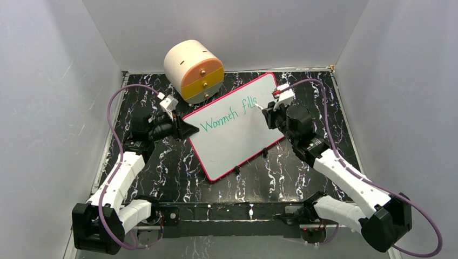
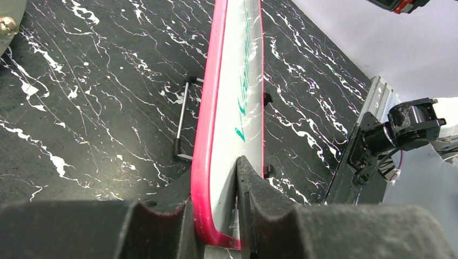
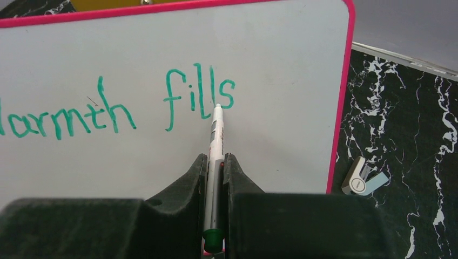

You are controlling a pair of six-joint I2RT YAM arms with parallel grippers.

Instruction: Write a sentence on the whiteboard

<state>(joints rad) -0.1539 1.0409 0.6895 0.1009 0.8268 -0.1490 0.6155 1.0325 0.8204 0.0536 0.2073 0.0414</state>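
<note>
The whiteboard [image 1: 237, 137] lies slanted on the black marbled table, white with a red-pink rim. Green handwriting on it, the sentence [image 1: 229, 116], reads "Warmth fills" in one line [image 3: 119, 105]. My left gripper [image 1: 183, 129] is shut on the board's left corner, its rim [image 2: 202, 156] clamped between the fingers. My right gripper [image 1: 268, 116] is shut on a white marker [image 3: 216, 140] with a green end cap. The marker tip rests at the base of the "s" in "fills".
A cream and orange cylindrical box [image 1: 194, 70] with small knobs stands behind the board. A small grey clip-like piece [image 3: 363, 178] lies on the table right of the board. Black clips [image 1: 263, 154] stick out along the board's near edge. White walls enclose the table.
</note>
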